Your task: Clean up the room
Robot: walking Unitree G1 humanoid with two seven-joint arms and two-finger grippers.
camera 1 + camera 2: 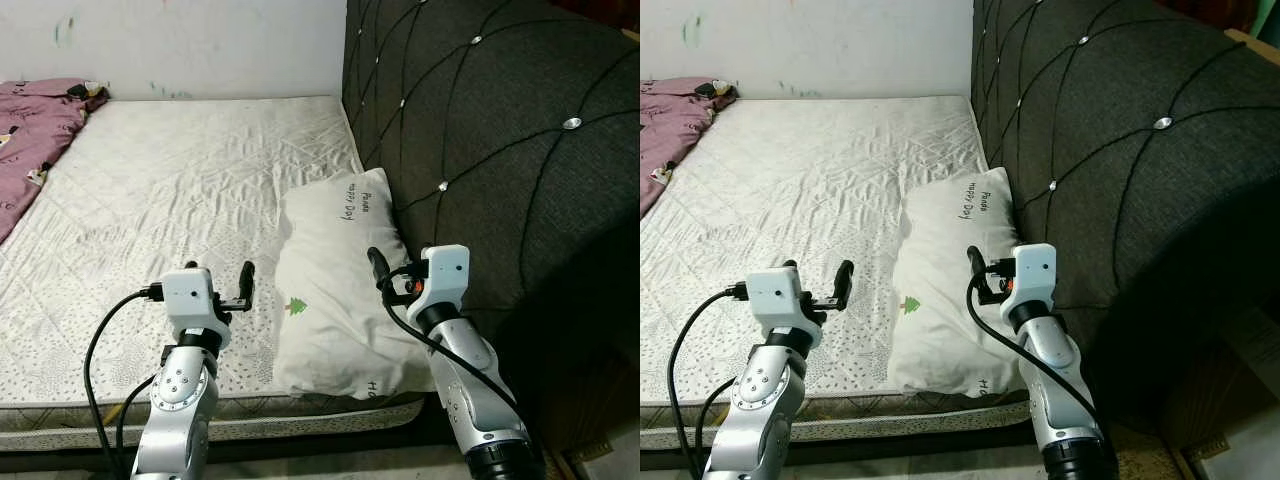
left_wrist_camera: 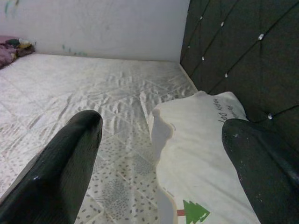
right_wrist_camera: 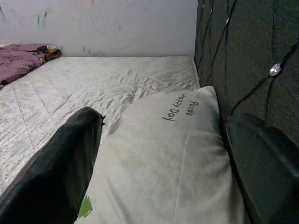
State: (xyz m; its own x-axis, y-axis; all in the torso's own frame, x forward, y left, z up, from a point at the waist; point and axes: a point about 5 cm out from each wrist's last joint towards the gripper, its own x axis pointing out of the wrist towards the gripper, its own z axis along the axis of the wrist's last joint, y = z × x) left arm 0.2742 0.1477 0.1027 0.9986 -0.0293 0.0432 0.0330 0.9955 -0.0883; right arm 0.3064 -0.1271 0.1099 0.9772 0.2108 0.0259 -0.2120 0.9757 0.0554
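Both jaws are wide open and hold nothing. The left gripper (image 1: 232, 290) hangs over the bed (image 1: 170, 190), just beside the left edge of the pillow (image 1: 335, 290). In its wrist view, the pillow lies ahead between the two fingers (image 2: 60, 172), more toward one side, with a little green tree (image 2: 194, 212) printed on it. The right gripper (image 1: 385, 275) hangs over the right side of the pillow, near the dark headboard (image 1: 500, 150). In its wrist view, the pillow sits right between the open fingers. The pillow is white and lies at the bed's front corner, touching the headboard. A purple blanket (image 1: 30, 130) lies far off at the other side.
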